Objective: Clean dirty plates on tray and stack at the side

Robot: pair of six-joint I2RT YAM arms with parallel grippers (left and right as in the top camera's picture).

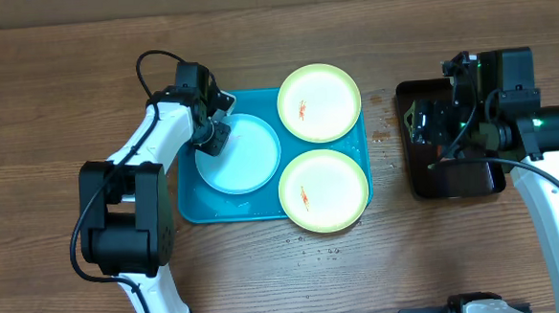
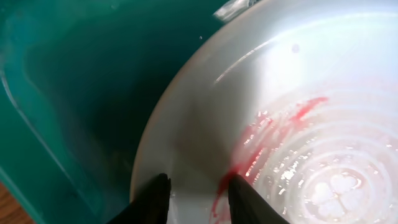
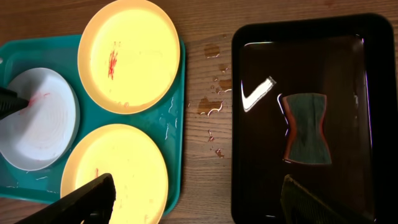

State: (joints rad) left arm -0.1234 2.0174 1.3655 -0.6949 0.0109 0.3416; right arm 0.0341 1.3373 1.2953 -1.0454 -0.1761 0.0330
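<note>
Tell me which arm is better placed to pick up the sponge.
Right. The right gripper, open, hangs over the black tray where the sponge lies; the left gripper is at the white plate.

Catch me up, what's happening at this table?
The left tool is down at the rim of the whitish plate in the turquoise tray; whether it has a grip isn't clear. That plate and the two yellow-green plates show red smears. The right tool hangs open over the black tray, where the sponge lies untouched. Nothing is stacked aside yet.
</note>
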